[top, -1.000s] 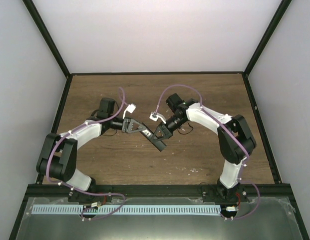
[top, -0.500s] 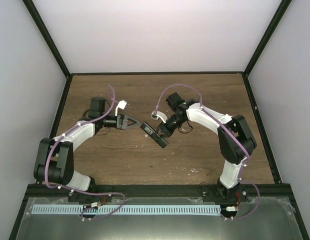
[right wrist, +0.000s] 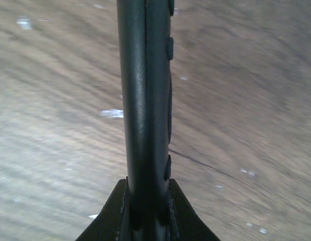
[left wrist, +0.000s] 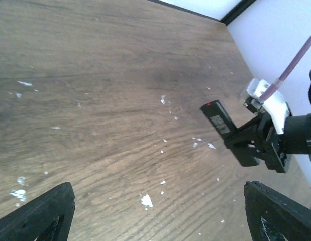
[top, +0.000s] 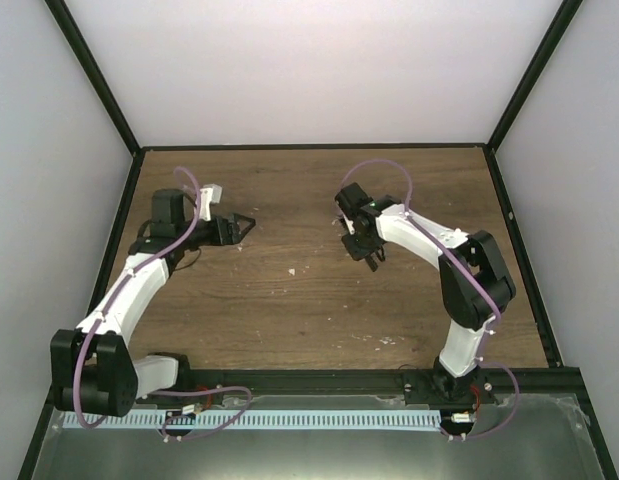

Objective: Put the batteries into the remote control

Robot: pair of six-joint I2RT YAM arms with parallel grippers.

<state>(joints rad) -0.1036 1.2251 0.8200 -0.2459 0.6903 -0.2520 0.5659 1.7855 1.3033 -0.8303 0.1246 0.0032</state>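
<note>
Right claw (top: 367, 246) sits mid-surface, right of centre, and is clamped on the remote control (left wrist: 219, 118). In the right wrist view the remote is edge-on, pinched between both fingers at its near end, with side buttons visible. In the left wrist view it sticks out of the claw at a slant, with a red dot at the free end. Can't tell if it touches the surface (top: 289, 310). White specks (left wrist: 145, 200) are scattered on the wood between the arms. Left claw (top: 243, 225) is farther back on the left side, well apart from the remote, fingertips (left wrist: 42, 211) spread wide, gripping nothing.
</note>
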